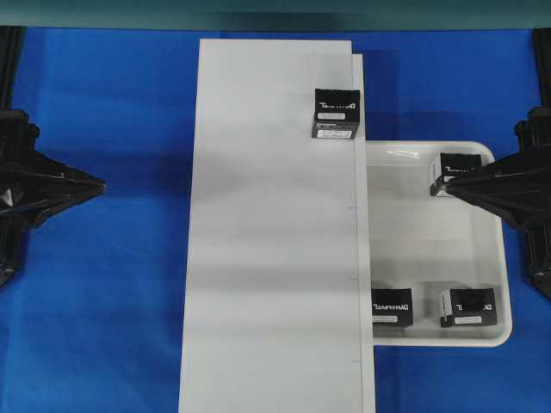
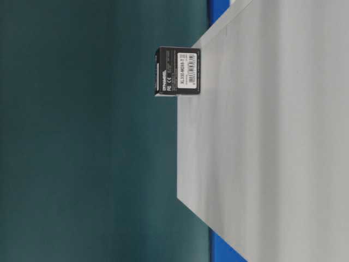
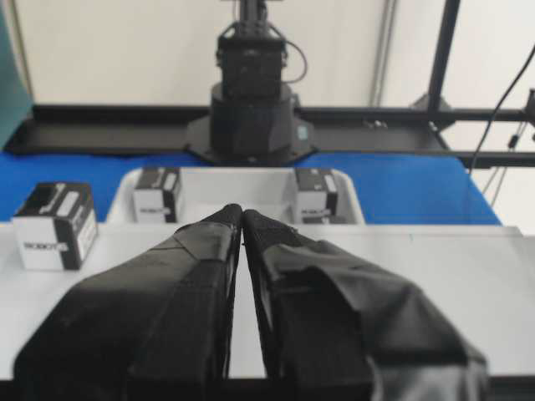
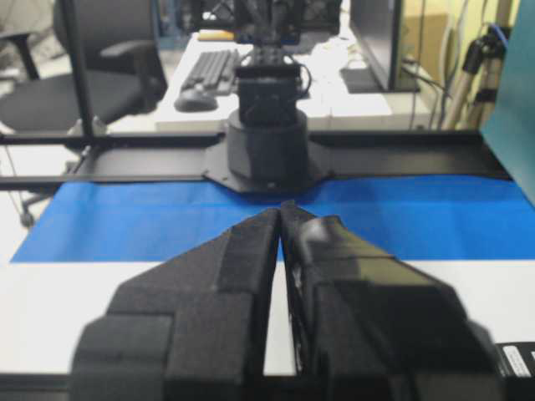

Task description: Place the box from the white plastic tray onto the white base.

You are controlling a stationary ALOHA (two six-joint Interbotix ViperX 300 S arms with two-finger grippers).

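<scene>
white base (image 1: 275, 241): long flat matte board running from the top to the bottom edge of the overhead view, centre of the frame, lying on the blue worktop (image 1: 103, 301); a second thin white edge shows along its right side.
box on the base (image 1: 336, 113): black with white lettering and a white label strip, upright at the upper right of the board, right by its right edge; in the table-level view it stands alone on the board against the dark green backdrop (image 2: 82, 136).
white plastic tray (image 1: 504, 284): glossy, rounded corners, right of centre in the overhead view, its left part touching or tucked under the board's right edge, i cannot tell which.
boxes in the tray: three; one at the upper right of the tray (image 1: 455, 169), partly covered by the right arm; one at the lower left (image 1: 392, 307), against the board's edge; one at the lower right (image 1: 467, 307).
left fingers (image 1: 102, 183): at the left edge of the overhead view, over bare blue worktop, well apart from the board; tips pressed together in the wrist view, nothing between them.
right fingers (image 1: 441, 185): at the right, tips over the tray just beside the upper right box; pressed together, with only a hairline gap in the wrist view, holding nothing.
</scene>
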